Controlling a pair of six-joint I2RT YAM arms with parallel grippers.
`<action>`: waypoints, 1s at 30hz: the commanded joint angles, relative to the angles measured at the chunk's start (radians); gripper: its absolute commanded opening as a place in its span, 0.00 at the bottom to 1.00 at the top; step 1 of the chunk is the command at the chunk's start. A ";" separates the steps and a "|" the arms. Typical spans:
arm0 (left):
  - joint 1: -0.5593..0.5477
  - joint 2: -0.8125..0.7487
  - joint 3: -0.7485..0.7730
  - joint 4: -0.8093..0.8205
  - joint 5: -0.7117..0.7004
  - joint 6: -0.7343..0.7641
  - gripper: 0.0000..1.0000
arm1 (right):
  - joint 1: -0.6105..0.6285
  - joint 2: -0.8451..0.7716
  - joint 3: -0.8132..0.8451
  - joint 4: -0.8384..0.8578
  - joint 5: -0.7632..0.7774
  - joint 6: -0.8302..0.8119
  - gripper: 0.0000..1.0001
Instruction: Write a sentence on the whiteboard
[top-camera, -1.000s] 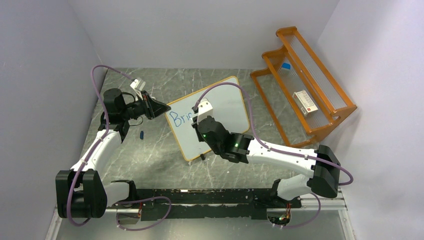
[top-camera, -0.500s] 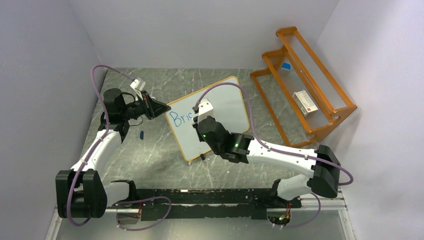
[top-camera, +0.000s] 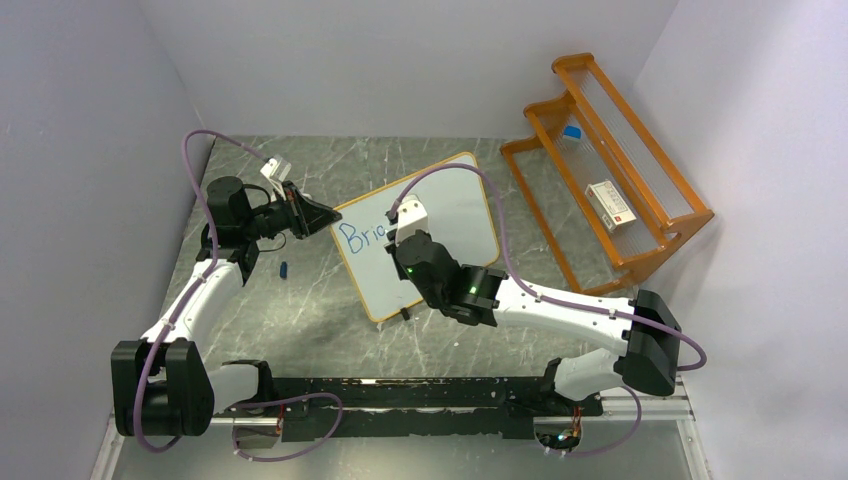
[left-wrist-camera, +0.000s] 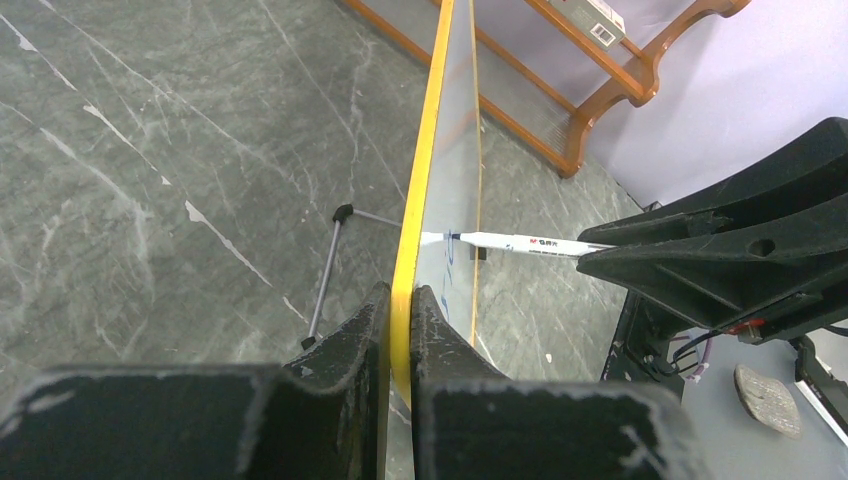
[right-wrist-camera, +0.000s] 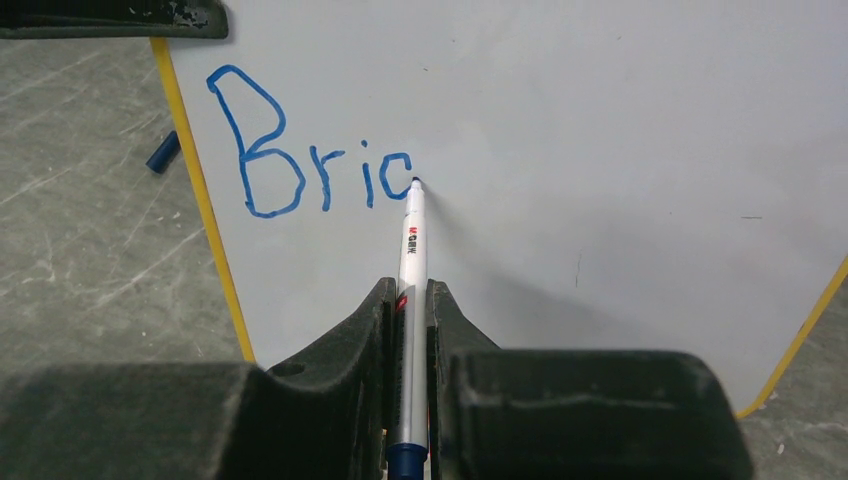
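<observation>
The sentence (right-wrist-camera: 300, 170) is growing: within the last second its blue lettering has gone from "Bri" to "Bric", so most of the writing is still to come. The right claw (right-wrist-camera: 408, 300) is clamping the marker (right-wrist-camera: 411, 250), whose tip is touching the whiteboard (right-wrist-camera: 620, 150) just ahead. The left claw (left-wrist-camera: 400, 300) is pinching the whiteboard's yellow edge, steadying it on the table (left-wrist-camera: 150, 150).

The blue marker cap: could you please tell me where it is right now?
In the top view, the blue marker cap lies on the table, just left of the whiteboard, slightly nearer the arm bases than the left gripper clamping that edge.
</observation>
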 joint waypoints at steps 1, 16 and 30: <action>-0.023 0.031 -0.016 -0.105 -0.014 0.050 0.05 | -0.012 -0.003 -0.002 0.043 0.015 -0.016 0.00; -0.023 0.033 -0.014 -0.106 -0.016 0.050 0.05 | -0.013 0.009 0.015 0.046 -0.002 -0.020 0.00; -0.023 0.031 -0.014 -0.107 -0.018 0.053 0.05 | -0.013 0.000 0.000 -0.049 -0.003 0.029 0.00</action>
